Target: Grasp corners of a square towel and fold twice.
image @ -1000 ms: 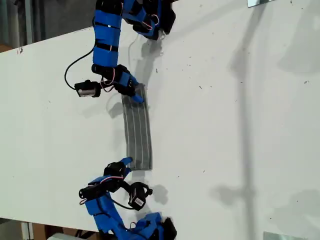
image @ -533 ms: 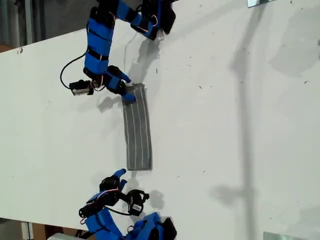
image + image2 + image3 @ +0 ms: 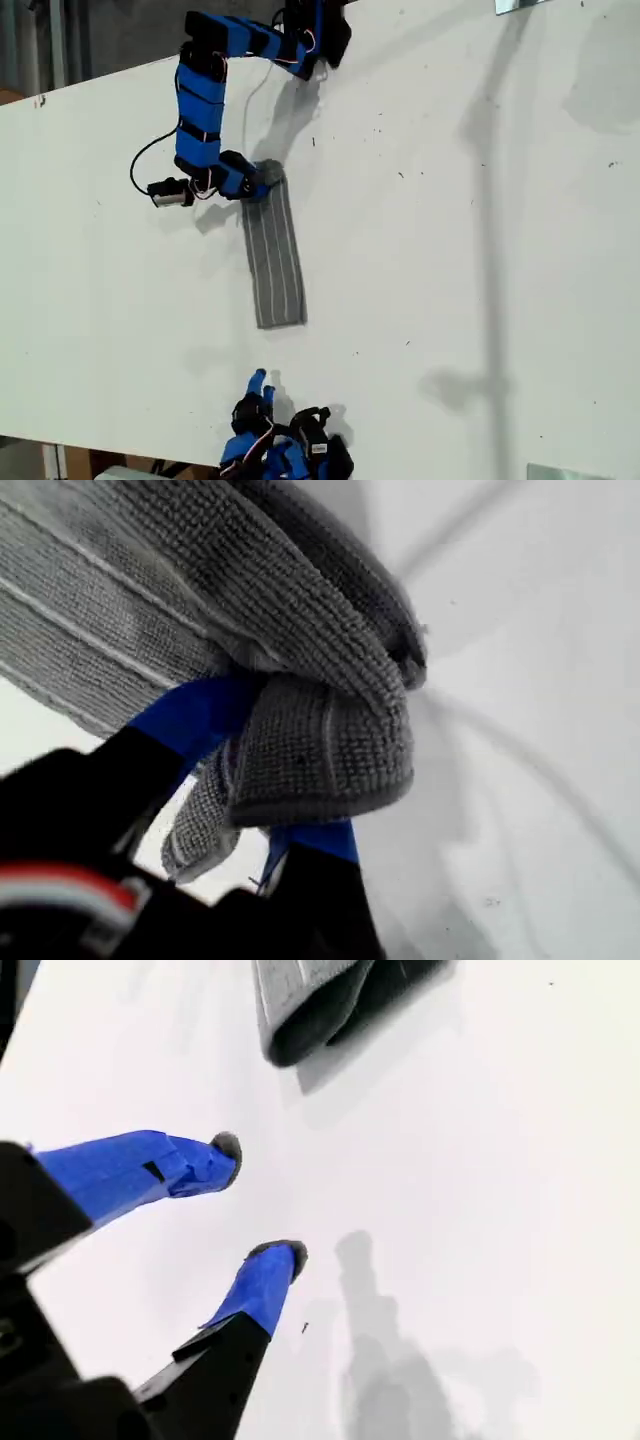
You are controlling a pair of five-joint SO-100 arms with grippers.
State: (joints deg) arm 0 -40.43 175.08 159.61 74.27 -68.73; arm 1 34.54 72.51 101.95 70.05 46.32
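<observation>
Lying as a narrow folded strip on the white bench (image 3: 450, 250), the towel (image 3: 275, 265) runs lengthwise between the two arms. My first hand (image 3: 252, 186) grips the strip's far end, at the exterior view's top; the first wrist view shows cloth bunched between its blue fingers (image 3: 205, 712), clamped on that end (likely to carry it over for the second fold). My second hand (image 3: 258, 1198) sits apart from the strip's near end, fingers spread and empty, near the exterior view's bottom edge, clear of the fold path.
</observation>
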